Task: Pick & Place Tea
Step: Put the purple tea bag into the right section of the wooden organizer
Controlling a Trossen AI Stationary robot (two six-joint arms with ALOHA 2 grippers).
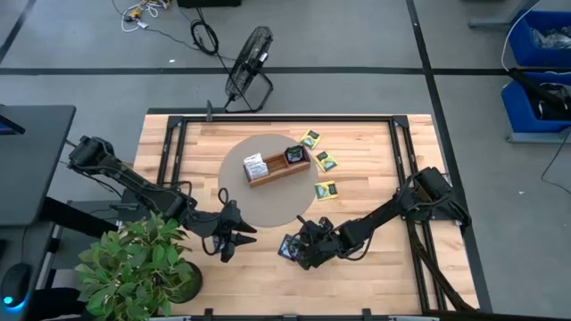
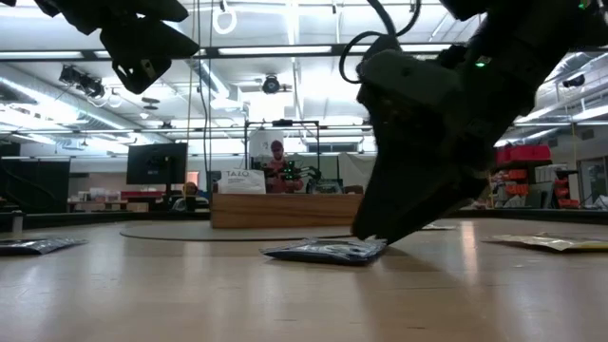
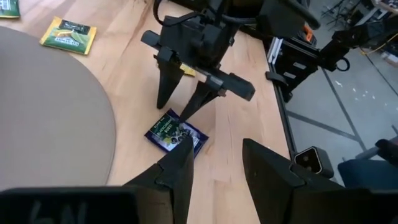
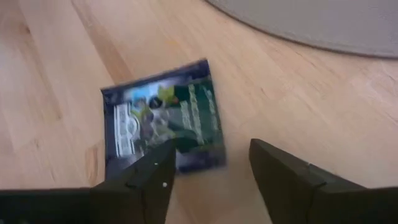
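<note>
One dark tea packet (image 4: pixel 163 121) lies flat on the table between the spread fingers of the right gripper (image 4: pixel 208 165), not yet gripped. Some packets are seen in the wooden tray (image 1: pixel 278 169) beyond it; three green ones (image 1: pixel 326 190) remain scattered nearby. The left gripper (image 1: pixel 228 242) waits open beside.

Down at table level, a dark tea packet (image 2: pixel 328 251) lies flat on the wood, with the right gripper (image 2: pixel 380 236) touching its edge. Behind sits the wooden tray (image 2: pixel 285 209); another arm (image 2: pixel 133 38) hangs up top left.
</note>
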